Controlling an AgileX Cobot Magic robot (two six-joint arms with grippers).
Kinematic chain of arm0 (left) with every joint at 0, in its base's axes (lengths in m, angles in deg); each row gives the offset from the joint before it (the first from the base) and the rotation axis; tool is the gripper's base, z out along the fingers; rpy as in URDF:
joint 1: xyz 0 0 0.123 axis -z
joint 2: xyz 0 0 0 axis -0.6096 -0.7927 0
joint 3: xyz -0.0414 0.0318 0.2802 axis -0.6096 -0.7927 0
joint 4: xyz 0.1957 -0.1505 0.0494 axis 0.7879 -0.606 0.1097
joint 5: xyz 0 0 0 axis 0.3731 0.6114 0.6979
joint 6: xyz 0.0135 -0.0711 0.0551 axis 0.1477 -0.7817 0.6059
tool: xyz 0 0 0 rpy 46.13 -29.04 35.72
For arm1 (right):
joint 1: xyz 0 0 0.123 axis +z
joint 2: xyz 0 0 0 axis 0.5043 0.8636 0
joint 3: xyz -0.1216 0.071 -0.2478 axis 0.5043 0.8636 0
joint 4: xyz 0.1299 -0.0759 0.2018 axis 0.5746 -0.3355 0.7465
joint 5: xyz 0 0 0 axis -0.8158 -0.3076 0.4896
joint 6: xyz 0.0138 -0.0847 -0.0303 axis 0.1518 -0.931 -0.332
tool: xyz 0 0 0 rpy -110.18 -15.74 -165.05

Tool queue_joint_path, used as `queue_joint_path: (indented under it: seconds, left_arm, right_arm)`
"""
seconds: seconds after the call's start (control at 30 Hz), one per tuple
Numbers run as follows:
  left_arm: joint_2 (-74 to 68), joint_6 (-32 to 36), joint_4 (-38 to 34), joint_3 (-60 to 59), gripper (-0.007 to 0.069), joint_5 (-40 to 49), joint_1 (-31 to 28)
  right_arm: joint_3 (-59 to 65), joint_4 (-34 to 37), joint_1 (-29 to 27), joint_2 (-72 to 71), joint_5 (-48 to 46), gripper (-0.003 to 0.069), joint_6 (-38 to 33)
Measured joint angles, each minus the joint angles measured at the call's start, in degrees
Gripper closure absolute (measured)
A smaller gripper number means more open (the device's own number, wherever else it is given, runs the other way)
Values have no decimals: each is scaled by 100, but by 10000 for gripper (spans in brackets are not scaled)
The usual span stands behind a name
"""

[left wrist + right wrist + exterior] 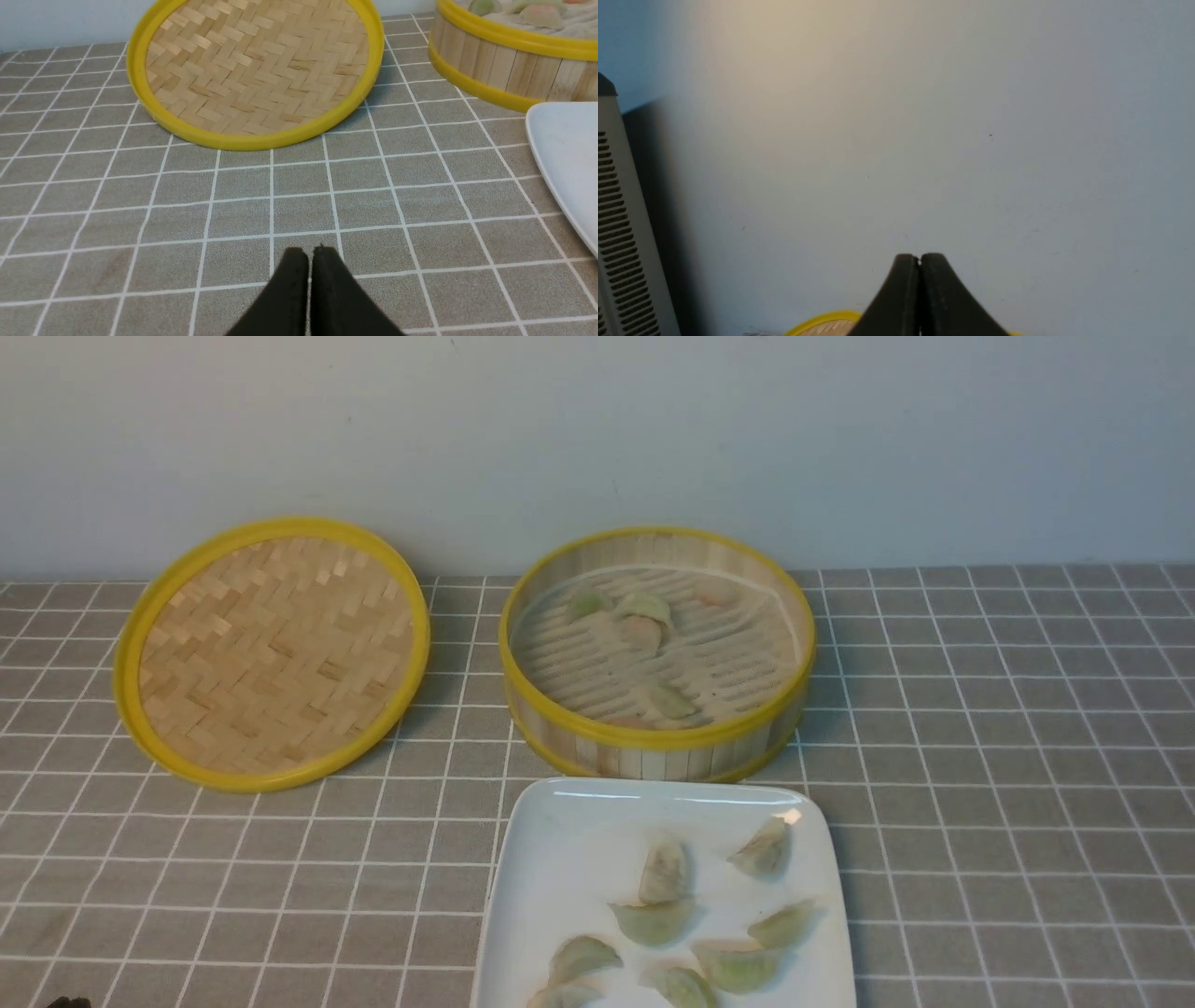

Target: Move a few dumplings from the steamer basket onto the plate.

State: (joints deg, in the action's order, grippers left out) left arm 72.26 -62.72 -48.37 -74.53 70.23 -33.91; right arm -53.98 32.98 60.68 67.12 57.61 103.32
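The steamer basket (653, 747) stands at the middle back of the table with several pale dumplings (644, 607) on its ribbed floor. The white plate (560, 840) lies just in front of it and holds several green dumplings (653, 921). Only a dark bit of my left arm shows in the front view, at the bottom left edge. My left gripper (310, 254) is shut and empty, low over the tablecloth, with the basket (490, 65) and the plate's edge (560, 154) off to one side. My right gripper (919, 259) is shut and empty, raised and pointing at the bare wall.
The flat woven lid (271, 653) with a yellow rim lies left of the basket; it also shows in the left wrist view (257, 70). A grey checked cloth (1008, 756) covers the table. A slotted grey panel (616, 233) shows at the right wrist view's edge.
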Motion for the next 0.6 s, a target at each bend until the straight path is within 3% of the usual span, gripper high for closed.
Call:
queue_joint_path:
  seconds: [0.4, 0.6]
  left_arm:
    - [0, 0, 0, 0, 629, 0, 0]
    - [0, 0, 0, 0, 629, 0, 0]
  right_arm:
    - [0, -94, 0, 0, 0, 672, -53]
    - [11, 415, 25, 0, 0, 672, -965]
